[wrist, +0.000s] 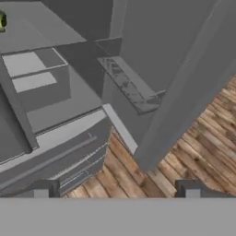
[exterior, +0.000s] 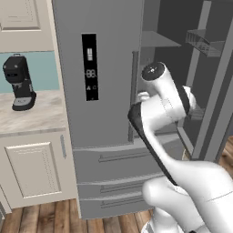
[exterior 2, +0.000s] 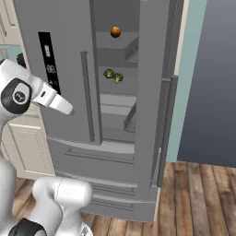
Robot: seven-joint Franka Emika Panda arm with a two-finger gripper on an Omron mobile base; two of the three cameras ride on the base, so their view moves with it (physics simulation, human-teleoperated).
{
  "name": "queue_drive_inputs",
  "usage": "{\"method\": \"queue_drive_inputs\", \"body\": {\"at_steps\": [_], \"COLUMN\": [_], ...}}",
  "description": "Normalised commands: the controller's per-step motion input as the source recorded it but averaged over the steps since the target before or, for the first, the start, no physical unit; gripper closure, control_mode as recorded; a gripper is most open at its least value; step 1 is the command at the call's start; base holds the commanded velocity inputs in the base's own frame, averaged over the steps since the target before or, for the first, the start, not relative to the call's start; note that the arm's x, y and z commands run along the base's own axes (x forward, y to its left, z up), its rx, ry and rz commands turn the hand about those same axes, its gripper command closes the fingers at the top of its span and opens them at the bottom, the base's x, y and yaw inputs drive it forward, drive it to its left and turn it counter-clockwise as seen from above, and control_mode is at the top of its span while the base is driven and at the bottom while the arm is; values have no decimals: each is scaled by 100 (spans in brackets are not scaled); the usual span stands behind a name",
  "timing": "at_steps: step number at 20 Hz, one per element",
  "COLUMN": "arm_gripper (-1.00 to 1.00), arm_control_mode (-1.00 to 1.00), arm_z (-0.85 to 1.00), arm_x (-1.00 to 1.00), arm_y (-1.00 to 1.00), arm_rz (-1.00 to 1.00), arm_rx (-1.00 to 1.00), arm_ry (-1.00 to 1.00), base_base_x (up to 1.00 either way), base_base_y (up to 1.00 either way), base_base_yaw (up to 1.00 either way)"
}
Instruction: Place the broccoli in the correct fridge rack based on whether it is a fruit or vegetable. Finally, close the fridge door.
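Observation:
The broccoli is a small dark green floret lying on a fridge rack in the middle of the open fridge. A sliver of the broccoli also shows at the top left edge of the hand view. One rack higher sits a small round orange fruit. The fridge's right door stands wide open. My gripper is open with nothing between its fingertips. It hangs outside the fridge, looking down at the lower shelves, the door and the wooden floor.
A black coffee machine stands on the counter left of the fridge. The left fridge door with its display is shut. Wire-look bins hang inside the open door. Freezer drawers run below.

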Motion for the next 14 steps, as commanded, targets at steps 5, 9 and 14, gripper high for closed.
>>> {"method": "queue_drive_inputs", "body": {"at_steps": [5, 9, 14], "arm_gripper": [-100, -100, -100], "arm_control_mode": [-100, -100, -100], "arm_z": [16, 3, 0], "arm_x": [-100, -100, -75], "arm_y": [-97, -96, -98], "arm_rz": [-17, -14, -7], "arm_rx": [46, 37, 27], "arm_ry": [-19, -31, -42], "base_base_x": [0, 0, 0], "base_base_y": [0, 0, 0], "base_base_yaw": [0, 0, 0]}}
